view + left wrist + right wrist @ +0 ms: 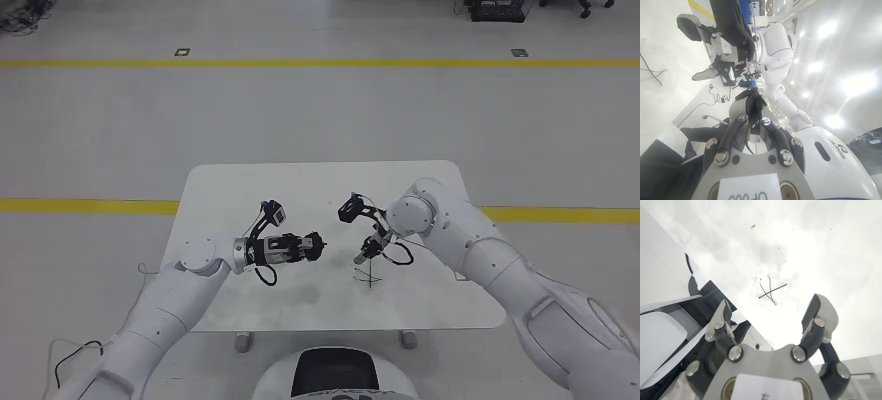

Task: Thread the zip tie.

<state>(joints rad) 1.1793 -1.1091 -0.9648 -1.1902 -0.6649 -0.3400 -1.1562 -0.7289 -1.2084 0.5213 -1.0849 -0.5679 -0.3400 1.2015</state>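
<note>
Left gripper (753, 98) sits closest to its wrist camera. Its jaws are clenched, dark pads (749, 103) pressed together. A thin black strip (748, 141) runs from between the fingers back toward the palm. Its gripped end is hidden by the pads, so it is hard to tell whether it is a zip tie. From above, this gripper hangs over the table (250, 190), left of centre, pointing at the other arm.

Right gripper (770, 299) hangs right of centre with jaws released and spread wide, nothing between the ribbed pads (810, 309).

Zip ties (770, 291) lie crossed on a clear sheet (755, 294) on the table, directly under the right gripper and apart from it. The strands overlap, so their count is hard to make out. The sheet's edges are faint.
</note>
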